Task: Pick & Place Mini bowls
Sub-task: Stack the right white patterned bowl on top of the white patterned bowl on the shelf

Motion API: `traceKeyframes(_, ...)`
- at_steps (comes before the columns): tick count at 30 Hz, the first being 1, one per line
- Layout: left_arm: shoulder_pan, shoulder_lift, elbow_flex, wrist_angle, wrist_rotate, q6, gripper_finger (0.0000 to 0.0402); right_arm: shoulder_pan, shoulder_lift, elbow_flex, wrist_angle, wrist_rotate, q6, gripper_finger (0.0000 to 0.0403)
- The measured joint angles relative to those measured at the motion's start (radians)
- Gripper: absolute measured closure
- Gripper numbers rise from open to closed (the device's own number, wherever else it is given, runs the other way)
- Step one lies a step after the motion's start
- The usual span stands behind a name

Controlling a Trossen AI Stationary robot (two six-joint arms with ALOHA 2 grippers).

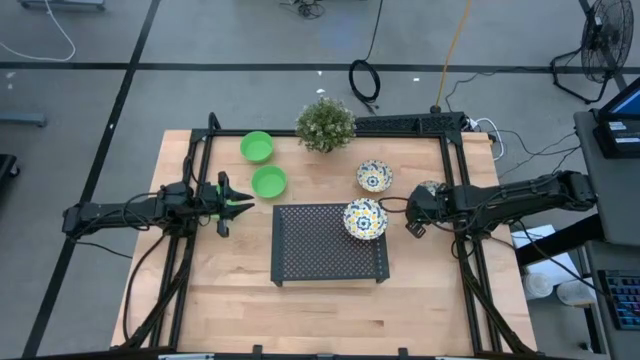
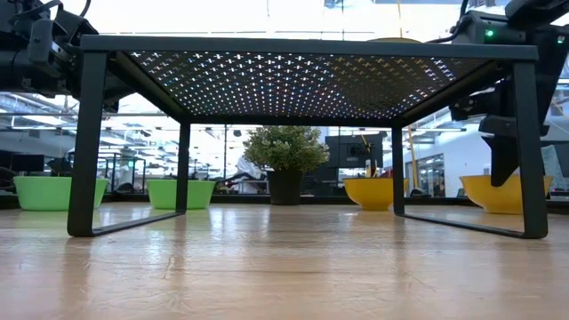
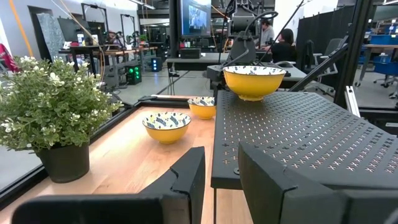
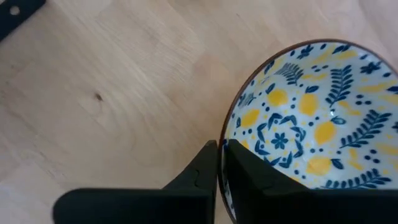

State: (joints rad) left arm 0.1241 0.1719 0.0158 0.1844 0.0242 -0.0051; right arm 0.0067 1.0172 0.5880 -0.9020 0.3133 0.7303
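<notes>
Three patterned mini bowls stood toward the right half of the wooden table [image 1: 230, 290]. One floral bowl [image 1: 365, 219] sat on the far right corner of the black perforated rack [image 1: 320, 255], overhanging its edge a little. A second floral bowl [image 1: 374, 177] rested on the bare wood behind the rack, near the potted plant [image 1: 325, 124]. The third floral bowl [image 4: 317, 124], with blue leaves and yellow lemons painted inside, sat on the wood to the right of the rack, mostly hidden from above by the right arm.

The right gripper [image 4: 219, 163] was at that third bowl, its two dark fingers drawn in narrowly over the near rim, one inside the bowl and one outside; they appeared to pinch the rim, with only a thin slit left between them. From table height, the bowls' outsides showed yellow, and the bowl stood on the wood rather than lifted.

Three green bowls lay on the left: one mostly hidden from above by the left gripper, one green bowl [image 1: 257, 147] near the table's back edge, the other green bowl [image 1: 269, 182] just in front of it, beside the rack's rear left corner.

The left gripper [image 1: 232, 203] hovered beside that nearer green bowl at the table's left side, its fingers partly apart with nothing between them, pointing across toward the rack.
</notes>
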Motion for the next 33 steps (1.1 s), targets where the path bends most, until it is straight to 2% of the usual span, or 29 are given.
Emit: traceKeyframes(33,0.0,0.0,0.0,0.0,0.0,0.0,0.0302,0.0,0.0,0.0,-0.003,0.0,-0.074,0.0402)
